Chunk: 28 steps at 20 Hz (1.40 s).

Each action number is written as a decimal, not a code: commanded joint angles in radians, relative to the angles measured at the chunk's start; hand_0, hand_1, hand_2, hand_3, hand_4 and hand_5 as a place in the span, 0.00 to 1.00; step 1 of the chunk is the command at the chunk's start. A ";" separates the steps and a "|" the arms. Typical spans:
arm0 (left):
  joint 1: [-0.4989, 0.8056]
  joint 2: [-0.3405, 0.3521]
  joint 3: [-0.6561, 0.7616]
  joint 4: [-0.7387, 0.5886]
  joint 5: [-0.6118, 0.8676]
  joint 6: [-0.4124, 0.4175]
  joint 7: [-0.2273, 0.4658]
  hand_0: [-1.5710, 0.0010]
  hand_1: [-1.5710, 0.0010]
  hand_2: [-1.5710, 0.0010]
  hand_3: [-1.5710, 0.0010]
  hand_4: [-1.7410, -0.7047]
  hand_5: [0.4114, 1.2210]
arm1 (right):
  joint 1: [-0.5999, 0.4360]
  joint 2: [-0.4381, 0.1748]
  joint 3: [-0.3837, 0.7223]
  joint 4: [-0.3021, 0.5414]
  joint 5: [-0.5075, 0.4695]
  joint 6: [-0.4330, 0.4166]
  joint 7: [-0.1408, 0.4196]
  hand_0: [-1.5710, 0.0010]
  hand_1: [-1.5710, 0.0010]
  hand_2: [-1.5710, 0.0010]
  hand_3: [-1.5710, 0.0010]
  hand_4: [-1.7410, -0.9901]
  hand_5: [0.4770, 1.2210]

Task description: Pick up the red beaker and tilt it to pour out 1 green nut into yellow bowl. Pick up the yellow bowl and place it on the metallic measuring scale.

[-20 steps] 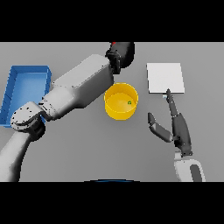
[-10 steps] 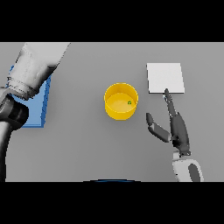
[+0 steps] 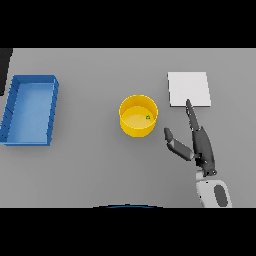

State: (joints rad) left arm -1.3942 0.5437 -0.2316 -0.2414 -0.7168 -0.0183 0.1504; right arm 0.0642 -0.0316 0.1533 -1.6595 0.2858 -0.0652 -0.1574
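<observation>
The yellow bowl [image 3: 138,116] sits mid-table holding a green nut [image 3: 148,117]. Right hand [image 3: 199,144], fingers straight and thumb spread, rests just right of it, near the metallic measuring scale [image 3: 188,89].

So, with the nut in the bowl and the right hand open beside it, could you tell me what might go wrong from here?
1. The right hand is open, apart from the bowl; a one-sided grasp could tip it and spill the nut.
2. The scale lies just beyond the hand's fingertips, so the hand might bump it, or set the bowl down off-centre.
</observation>
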 commanded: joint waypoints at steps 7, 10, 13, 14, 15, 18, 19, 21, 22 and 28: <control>0.313 0.032 0.174 -0.210 0.268 0.120 0.136 0.00 0.00 0.00 0.06 0.00 1.00 | 0.013 -0.011 0.012 -0.011 0.050 -0.025 0.016 1.00 1.00 1.00 1.00 0.92 0.23; 0.456 0.025 0.188 -0.385 0.330 0.147 0.219 0.00 0.00 0.00 0.06 0.00 1.00 | -0.001 -0.022 0.003 -0.009 0.038 -0.014 0.025 1.00 1.00 1.00 1.00 0.93 0.23; 0.621 0.005 0.191 -0.585 0.385 0.188 0.289 0.00 0.00 0.00 0.08 0.00 1.00 | 0.003 -0.034 -0.003 -0.006 0.034 -0.008 0.027 1.00 1.00 1.00 1.00 0.96 0.23; 0.657 0.005 0.193 -0.631 0.393 0.199 0.306 0.00 0.00 0.00 0.08 0.00 1.00 | 0.012 -0.030 0.000 -0.001 0.033 -0.006 0.015 1.00 1.00 1.00 1.00 0.96 0.23; 0.691 0.000 0.192 -0.681 0.399 0.214 0.322 0.00 0.00 0.00 0.08 0.00 1.00 | 0.016 -0.024 0.000 -0.003 0.023 -0.004 0.000 1.00 1.00 1.00 1.00 0.96 0.23; 0.762 -0.029 0.197 -0.756 0.424 0.246 0.347 0.00 0.00 0.00 0.05 0.00 1.00 | 0.018 -0.020 0.003 0.015 0.017 0.005 -0.007 1.00 1.00 1.00 1.00 0.98 0.23; 0.782 -0.036 0.198 -0.774 0.427 0.259 0.351 0.00 0.00 0.00 0.04 0.00 1.00 | 0.021 -0.022 -0.001 0.008 0.009 0.007 -0.019 1.00 1.00 1.00 1.00 0.98 0.23; 0.817 -0.044 0.199 -0.817 0.434 0.268 0.383 0.00 0.00 0.00 0.02 0.00 0.94 | 0.019 -0.019 -0.002 0.001 0.004 0.008 -0.007 1.00 1.00 1.00 1.00 0.98 0.23; 0.842 -0.049 0.200 -0.845 0.442 0.271 0.389 0.00 0.00 0.00 0.02 0.00 0.91 | 0.020 -0.022 -0.006 0.006 0.003 0.005 -0.027 1.00 1.00 1.00 1.00 0.97 0.23; 0.920 -0.043 0.162 -0.920 0.405 0.259 0.418 0.00 0.00 0.00 0.01 0.20 0.59 | 0.017 -0.026 -0.004 -0.004 0.019 -0.004 -0.009 1.00 1.00 1.00 1.00 0.96 0.21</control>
State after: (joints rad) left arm -0.4747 0.5002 -0.0697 -1.1618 -0.3116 0.2407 0.5662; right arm 0.0811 -0.0576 0.1494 -1.6635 0.3045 -0.0692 -0.1664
